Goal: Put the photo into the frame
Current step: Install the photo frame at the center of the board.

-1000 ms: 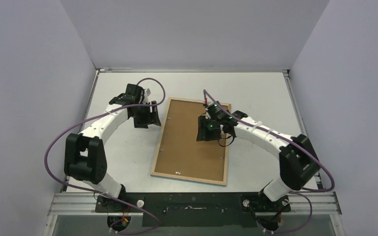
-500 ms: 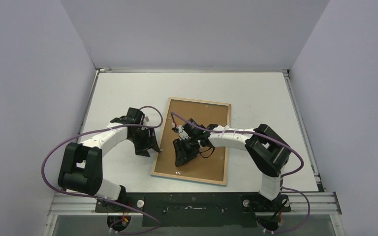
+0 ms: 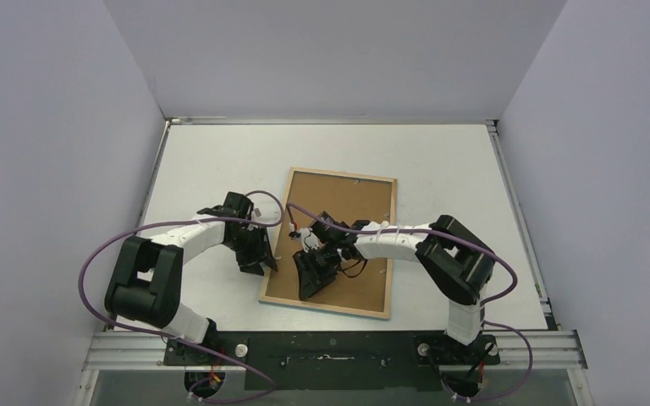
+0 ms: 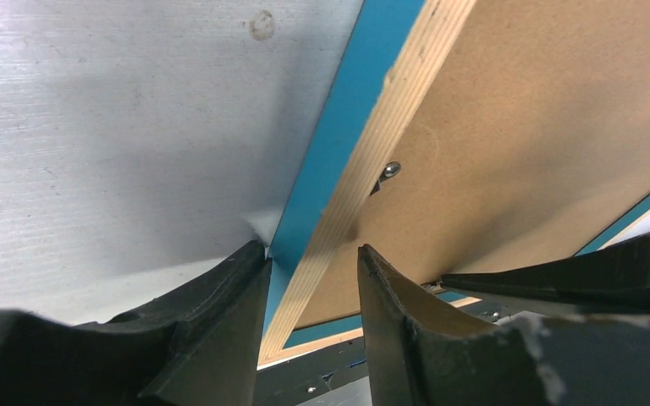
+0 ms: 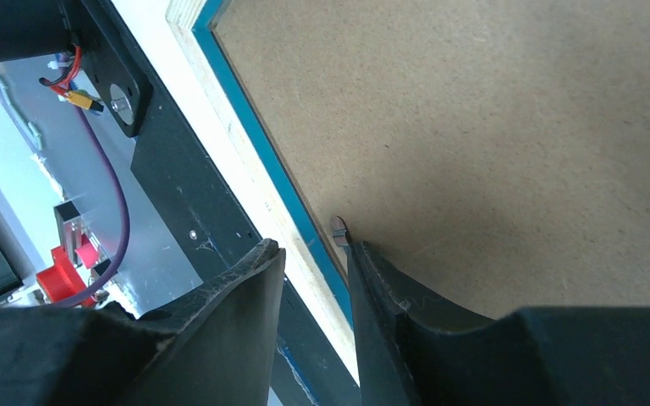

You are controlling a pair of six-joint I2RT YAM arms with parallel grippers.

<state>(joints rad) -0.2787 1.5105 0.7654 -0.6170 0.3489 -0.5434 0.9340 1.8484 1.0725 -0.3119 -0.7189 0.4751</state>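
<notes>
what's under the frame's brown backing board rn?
Cannot be seen: the backing board fills the frame, which lies blue face down on the table. No photo shows in any view.

We log one frame: thin rectangle, blue front down, pale wood back up, lying skewed by the table's near edge.

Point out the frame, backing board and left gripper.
Blue-and-wood rectangular frame (image 4: 389, 127), left wrist view, wooden edge.
Plain brown backing board (image 3: 343, 199), top view, bare upper part.
Left gripper (image 4: 311, 249), left wrist view, between fingertips.
</notes>
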